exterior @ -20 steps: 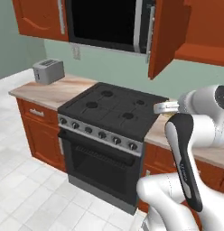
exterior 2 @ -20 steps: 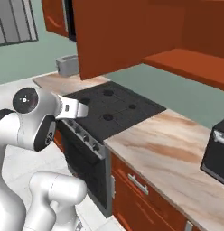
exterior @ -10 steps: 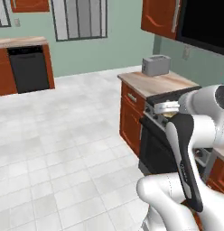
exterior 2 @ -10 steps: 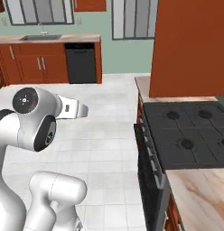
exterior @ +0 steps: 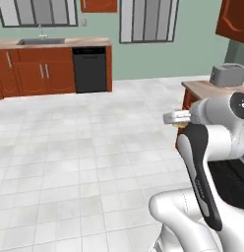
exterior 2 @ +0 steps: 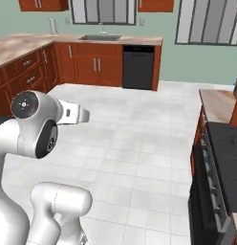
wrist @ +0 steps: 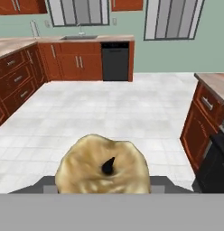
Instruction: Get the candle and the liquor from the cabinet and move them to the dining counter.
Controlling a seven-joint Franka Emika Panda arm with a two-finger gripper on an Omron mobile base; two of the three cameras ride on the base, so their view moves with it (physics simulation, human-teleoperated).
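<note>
**Candle in transit across the kitchen floor**

The candle (wrist: 101, 170), a lumpy yellowish-gold body with a dark wick, sits at 6 o'clock in the hand view, right in front of the camera. It appears to be held in the end effector (wrist: 101, 187), whose jaws look partly closed around it, though the fingers themselves are hidden behind the wax. In the left base view a sliver of gold shows just under the wrist (exterior: 177, 118), at about 3 o'clock.

Judging by this, the carry step for the first item is in hand: the robot faces open white tile floor (exterior: 84, 157), with a sink counter (exterior 2: 106, 39) and a black dishwasher (wrist: 115, 61) at 12 o'clock. A stove (exterior 2: 223, 182) lies at 4 o'clock in the right base view, and a toaster (exterior: 227, 75) on a counter at 2 o'clock in the left base view.

The next move likely calls for driving on to the dining counter, keeping the grip steady, then lowering the candle upright. The liquor would remain to be fetched afterwards.

No open container shows its contents here.
</note>
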